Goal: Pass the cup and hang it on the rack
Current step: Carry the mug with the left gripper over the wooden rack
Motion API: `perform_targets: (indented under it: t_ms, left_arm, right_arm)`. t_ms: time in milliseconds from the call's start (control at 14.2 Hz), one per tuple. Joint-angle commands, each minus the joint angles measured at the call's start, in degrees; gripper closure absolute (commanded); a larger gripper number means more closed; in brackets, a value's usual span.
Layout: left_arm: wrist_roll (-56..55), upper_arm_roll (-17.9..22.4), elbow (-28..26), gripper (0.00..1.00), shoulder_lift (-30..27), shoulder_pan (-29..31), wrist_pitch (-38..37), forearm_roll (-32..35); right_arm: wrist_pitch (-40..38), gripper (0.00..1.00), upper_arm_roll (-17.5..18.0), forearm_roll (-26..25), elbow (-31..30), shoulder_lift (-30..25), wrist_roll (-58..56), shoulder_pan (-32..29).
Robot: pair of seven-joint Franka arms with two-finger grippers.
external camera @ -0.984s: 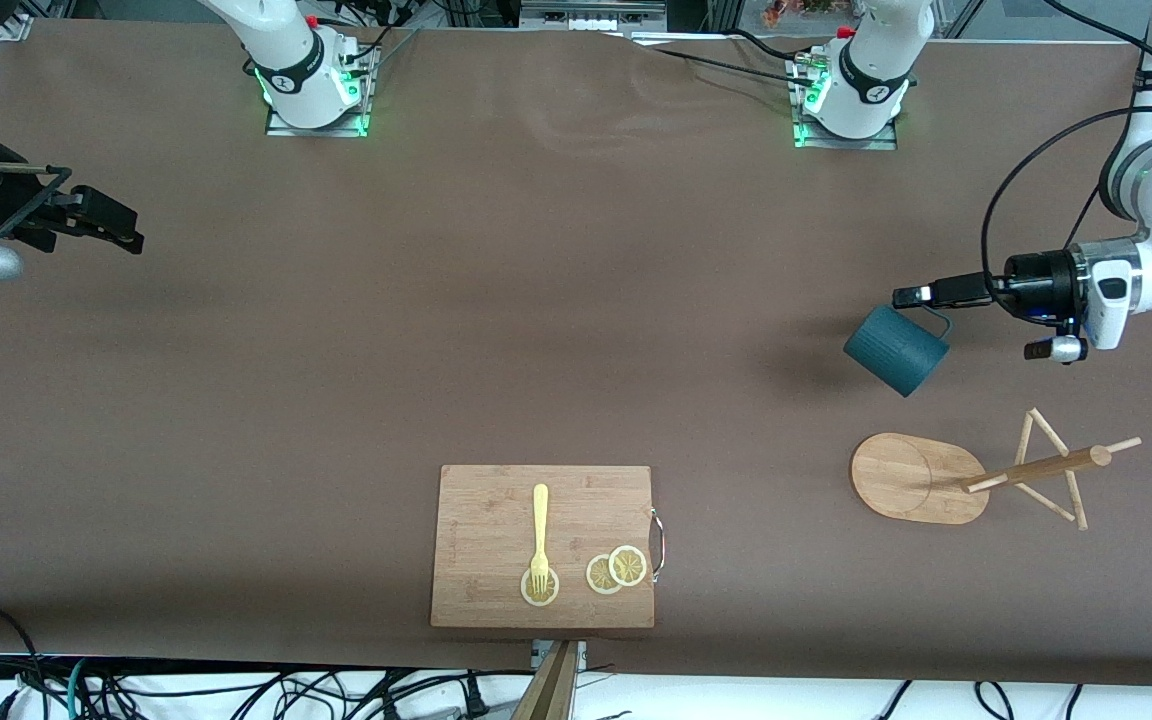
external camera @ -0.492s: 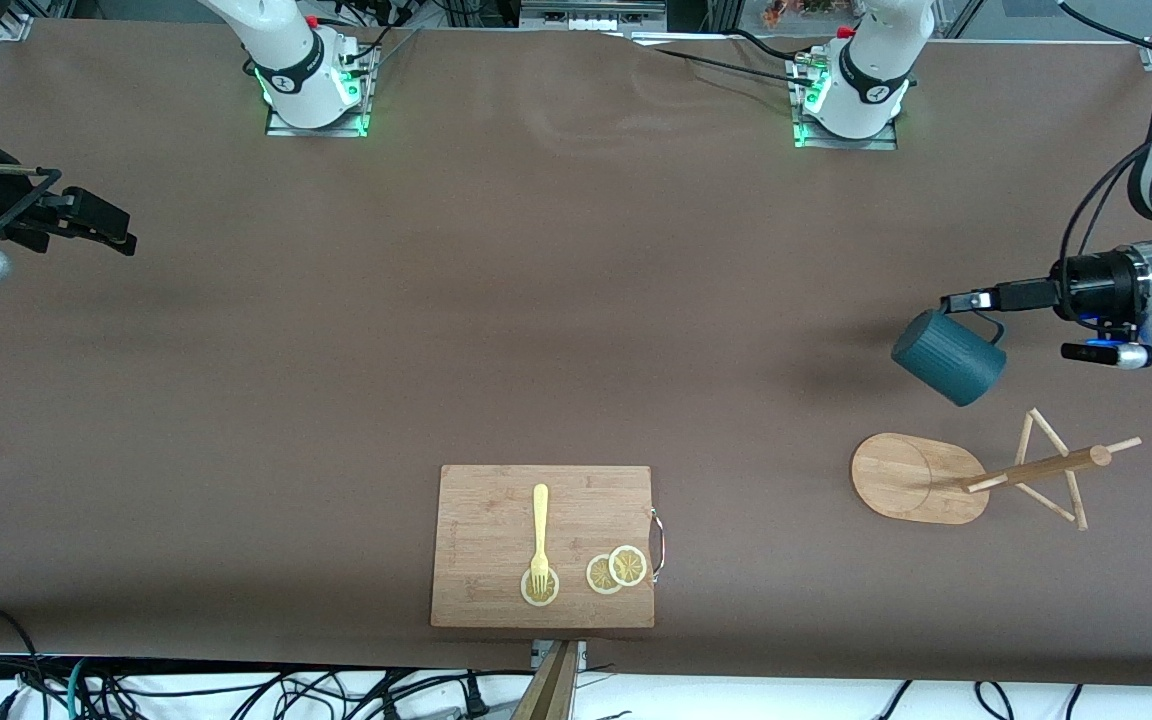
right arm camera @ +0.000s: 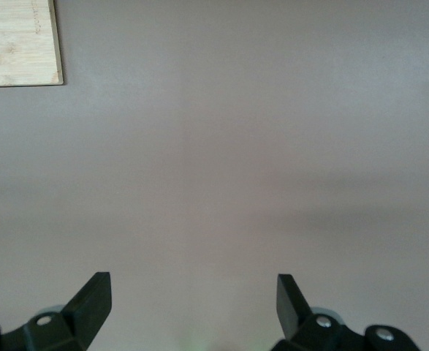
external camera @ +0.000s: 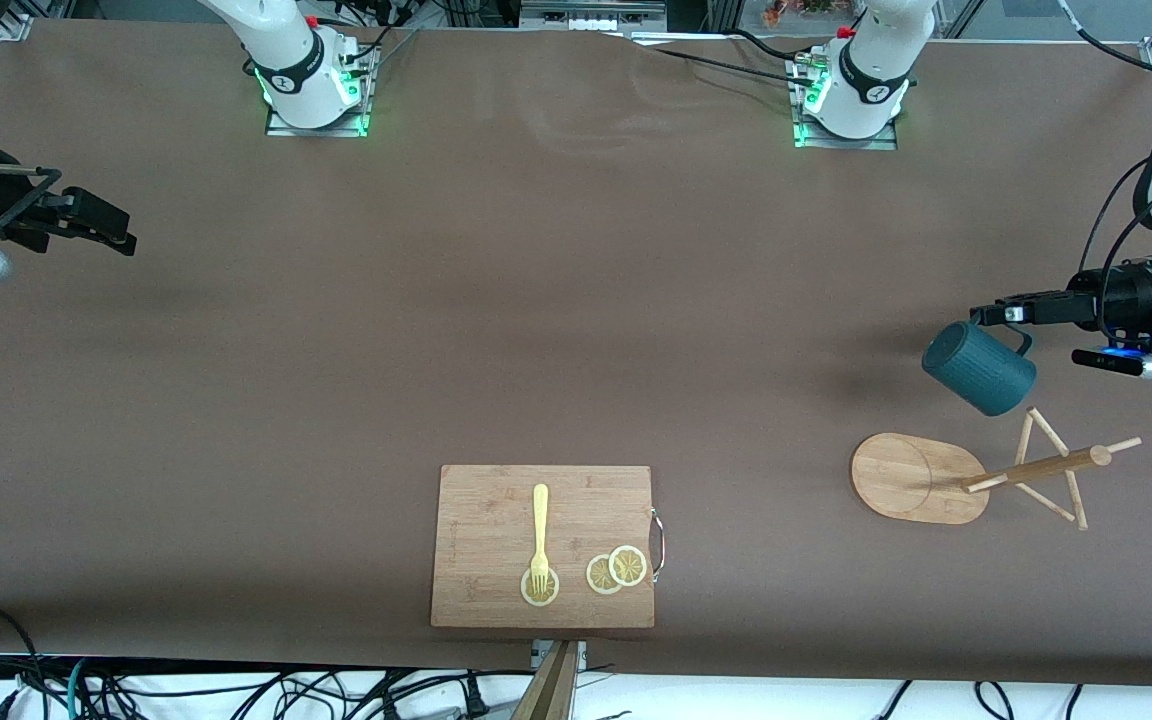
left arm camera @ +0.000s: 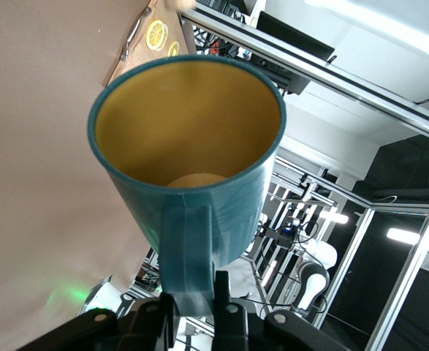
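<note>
The left hand (external camera: 988,314) is clamped on the handle of the cup (external camera: 979,368) above the tabletop (external camera: 536,300) beside the rack (external camera: 986,478) — a thin grip, so the cup may swing and miss a peg — while the right hand (external camera: 121,236) waits with fingers apart.

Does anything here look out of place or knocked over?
Nothing is spilled or knocked over. The one odd sight is the cup, held tilted in the air by its handle in the left gripper, just above the rack.

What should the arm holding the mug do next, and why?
Probably carry the cup a little closer to the rack and line its handle up with a peg. The left gripper pinches the cup by the handle, in the air just short of the pegs, so nothing is hooked yet. The right gripper waits open.
</note>
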Motion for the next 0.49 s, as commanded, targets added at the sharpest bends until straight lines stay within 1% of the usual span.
perform_targets:
  t_ms: [0,211,422]
  left_arm:
    - [-0.04,-0.45,3.68,1.0,4.09,2.51,-2.79,-1.2]
    - [3.3,-0.45,7.19,1.0,8.75,3.22,-4.28,-1.29]
    - [3.83,-0.45,8.17,1.0,10.87,3.93,-4.28,-1.37]
  right_arm:
    - [-0.05,0.0,0.13,-0.15,0.52,-0.29,0.02,-0.26]
    - [-0.05,0.0,0.13,-0.15,0.52,-0.2,0.02,-0.26]
    - [-0.05,0.0,0.22,-0.15,0.52,-0.21,0.02,-0.34]
